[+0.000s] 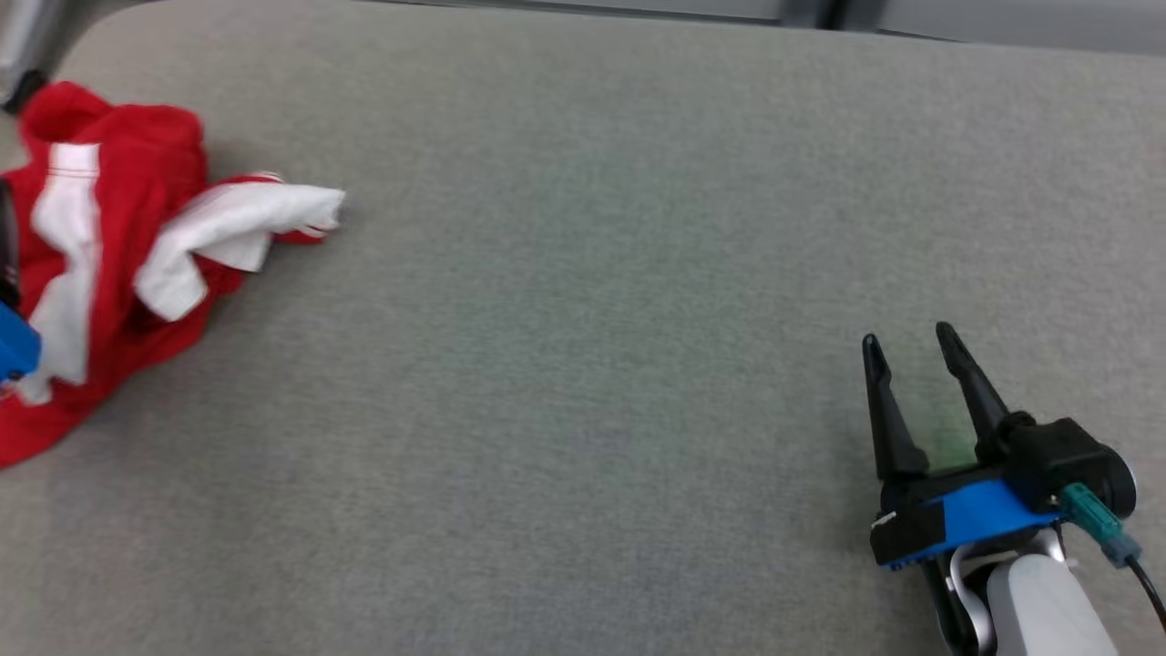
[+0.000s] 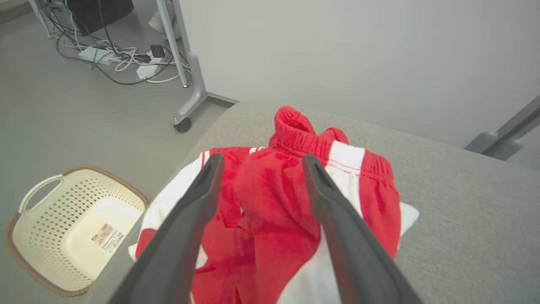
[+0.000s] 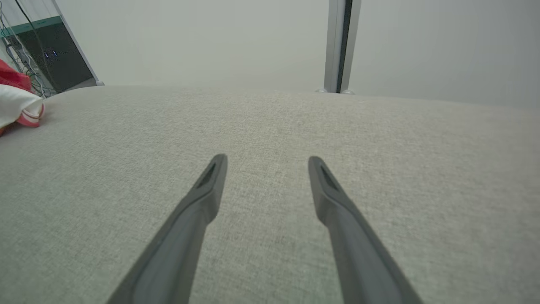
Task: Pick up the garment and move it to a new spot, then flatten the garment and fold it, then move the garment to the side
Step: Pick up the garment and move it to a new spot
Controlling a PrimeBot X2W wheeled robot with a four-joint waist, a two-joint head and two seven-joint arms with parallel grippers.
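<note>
the red garment with broad white stripes and red-striped trim [image 1: 239, 230] lies crumpled in a heap at the far left of the wide grey fabric-covered surface [image 1: 583, 364]. one white part of the garment sticks out of the heap toward the middle of the surface, and its striped hem shows at the left edge of the right wrist view [image 3: 19, 110]. in the left wrist view the gathered waistband is raised, and the rest of the garment spreads beneath it at the surface's edge. the left gripper [image 2: 261, 162] hangs over the heap with its two dark fingers spread apart on either side of a red fold; whether they touch the cloth cannot be told. the right gripper [image 1: 906, 339] sits well apart from the garment at the lower right, above bare fabric, its jaws wide apart and holding nothing. a cream perforated plastic basket with a brown rim [image 2: 50, 228] stands on the floor beside the surface.
</note>
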